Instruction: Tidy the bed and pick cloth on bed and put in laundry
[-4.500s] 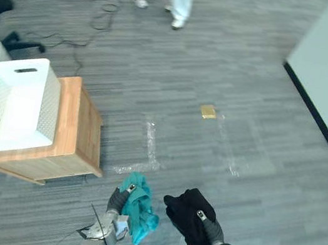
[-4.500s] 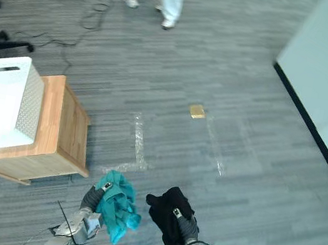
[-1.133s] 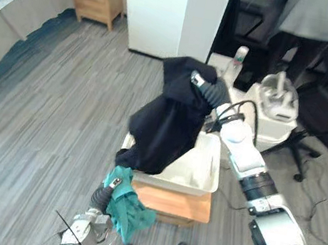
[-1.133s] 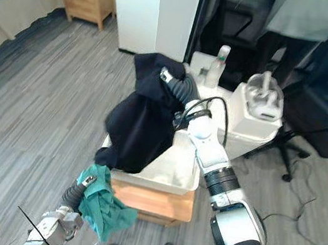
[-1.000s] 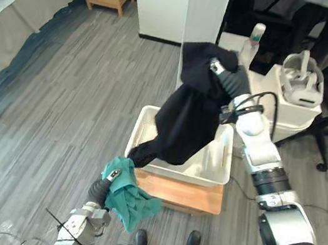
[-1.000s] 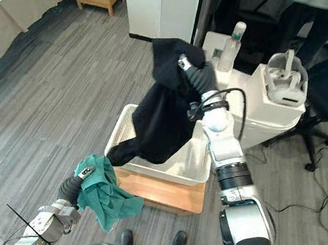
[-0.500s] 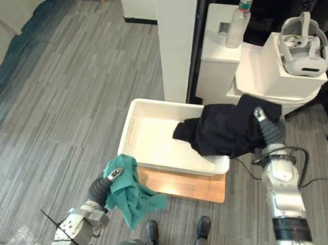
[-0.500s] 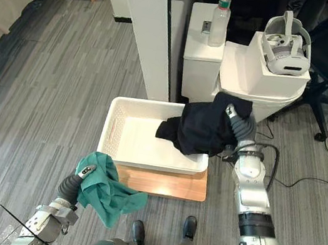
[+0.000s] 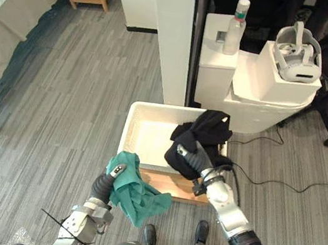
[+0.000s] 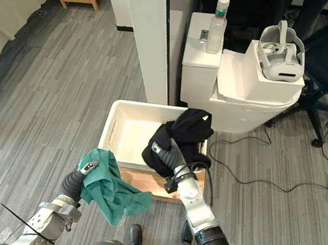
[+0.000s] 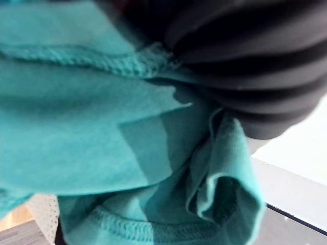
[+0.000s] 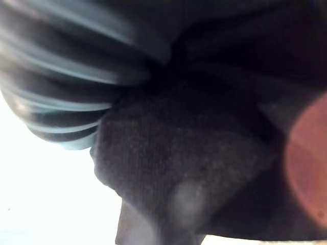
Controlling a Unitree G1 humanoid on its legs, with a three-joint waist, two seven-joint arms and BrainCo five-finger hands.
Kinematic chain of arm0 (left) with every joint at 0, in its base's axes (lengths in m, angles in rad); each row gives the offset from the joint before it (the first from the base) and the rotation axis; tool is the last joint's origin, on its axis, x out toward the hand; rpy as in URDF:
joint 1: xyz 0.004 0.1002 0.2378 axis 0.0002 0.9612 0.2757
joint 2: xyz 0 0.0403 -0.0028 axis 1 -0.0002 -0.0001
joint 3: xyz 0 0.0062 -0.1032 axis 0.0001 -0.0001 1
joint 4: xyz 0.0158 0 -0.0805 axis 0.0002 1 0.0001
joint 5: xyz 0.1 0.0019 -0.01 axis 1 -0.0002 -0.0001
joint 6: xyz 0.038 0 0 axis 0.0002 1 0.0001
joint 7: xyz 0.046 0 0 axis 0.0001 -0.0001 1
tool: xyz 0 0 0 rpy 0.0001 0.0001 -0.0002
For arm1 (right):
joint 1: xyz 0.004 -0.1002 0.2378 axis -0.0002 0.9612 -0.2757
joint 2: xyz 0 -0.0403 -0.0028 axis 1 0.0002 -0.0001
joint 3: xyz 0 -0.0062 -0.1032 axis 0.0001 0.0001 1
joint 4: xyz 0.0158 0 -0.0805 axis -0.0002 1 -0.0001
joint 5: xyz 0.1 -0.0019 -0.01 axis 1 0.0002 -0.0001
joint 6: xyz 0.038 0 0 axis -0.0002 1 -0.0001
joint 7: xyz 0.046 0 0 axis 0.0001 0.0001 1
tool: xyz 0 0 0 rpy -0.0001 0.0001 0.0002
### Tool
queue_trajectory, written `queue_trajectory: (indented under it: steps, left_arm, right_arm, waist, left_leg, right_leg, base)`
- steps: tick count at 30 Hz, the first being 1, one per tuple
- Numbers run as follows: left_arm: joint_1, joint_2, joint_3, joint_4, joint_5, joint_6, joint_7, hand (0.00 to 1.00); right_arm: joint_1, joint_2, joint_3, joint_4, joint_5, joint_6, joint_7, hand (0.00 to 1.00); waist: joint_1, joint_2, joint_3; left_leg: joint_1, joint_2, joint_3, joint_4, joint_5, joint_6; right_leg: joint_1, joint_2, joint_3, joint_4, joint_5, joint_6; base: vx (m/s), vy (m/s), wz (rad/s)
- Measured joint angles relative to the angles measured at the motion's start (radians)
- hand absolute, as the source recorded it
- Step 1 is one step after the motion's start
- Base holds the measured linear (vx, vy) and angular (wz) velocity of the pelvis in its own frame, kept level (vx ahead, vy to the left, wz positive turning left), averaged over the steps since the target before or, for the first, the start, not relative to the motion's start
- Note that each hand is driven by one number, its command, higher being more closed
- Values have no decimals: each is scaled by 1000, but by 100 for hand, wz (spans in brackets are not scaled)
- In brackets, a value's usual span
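– Right hand [image 9: 184,156] and black cloth [image 9: 206,130] have come in from beyond the right edge of the laundry basket [image 9: 130,126] to its near right corner. Left eye view: is the cloth in?
– Partly. It bunches over the right rim and the near right corner, some inside, some lying on the rim. The hand is buried in it, clasping it.
– And the other piece?
– Teal cloth [image 9: 138,197] hangs from the left hand [image 9: 104,183], outside the basket, off its near left corner and over the front edge of the wooden stand [image 9: 172,184].
– Right eye view?
– Same layout: the black cloth straddles the rim and the teal one is short of the basket.
– Left wrist view?
– Teal folds wrap the dark cover. The hand is gripping the cloth.
– Right wrist view?
– Black fabric lies against the cover; nothing clearer.
– Risks?
– I judge that a release here may let the part on the rim drag the rest onto the stand or the floor. Pulling the hand away could snag fabric and haul it out. Teal, let go where it hangs, misses the basket.
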Motion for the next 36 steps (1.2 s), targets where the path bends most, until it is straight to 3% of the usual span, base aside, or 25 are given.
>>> queue_trajectory:
  steps: [4,5,8,20,25,31,36]
  left_arm:
    - [-22,1,-20,-18,-1,0,0,100]
    - [-27,1,-21,-19,-1,0,1,100]
    - [-40,14,-21,-41,-1,0,2,100]
    - [-106,14,-30,-86,0,-1,43,100]
    - [-157,11,-16,-175,29,-33,73,100]
    - [-278,-12,31,-201,152,-61,158,100]
    - [-318,-37,96,-225,191,-69,210,100]
  right_arm:
    - [-84,20,15,63,-19,12,-4,100]
    - [-119,24,13,93,-19,15,-5,0]
    - [-175,32,7,117,-19,19,-12,0]
    - [-197,32,-73,188,-50,41,-50,0]
    - [-87,-2,-143,12,-124,41,-74,0]
    - [-5,-2,-240,-132,-223,38,-110,0]
    - [58,0,-300,-181,-303,47,-121,0]
  waist:
    - [21,-11,-4]
    - [23,-16,-4]
    - [24,-38,-15]
    - [23,-44,-12]
    - [20,-57,-13]
    - [-18,-113,-39]
    - [-33,-118,-52]
  left_leg:
    - [-5,-1,-14,-8,8,0]
    - [-10,-2,-18,-11,12,-1]
    - [-42,-4,-32,-16,31,-9]
    - [-58,-1,-40,-17,38,-22]
    - [-47,6,-19,-29,37,-22]
    - [11,15,20,-59,39,-20]
    - [52,14,36,-72,41,-17]
  right_leg:
    - [-3,0,-5,-2,0,0]
    - [-6,0,-12,-2,0,0]
    - [-39,-2,-29,-2,2,-2]
    - [-51,0,-29,-1,9,-12]
    - [-48,8,-9,0,9,-12]
    - [-22,21,11,0,9,-11]
    - [1,25,22,-2,8,-11]
  base:
    - [6,-12,6]
    - [-7,-17,16]
    - [13,-22,21]
    - [-20,-7,3]
    - [-41,-21,-14]
    - [-5,-17,-17]
    - [5,-3,-11]
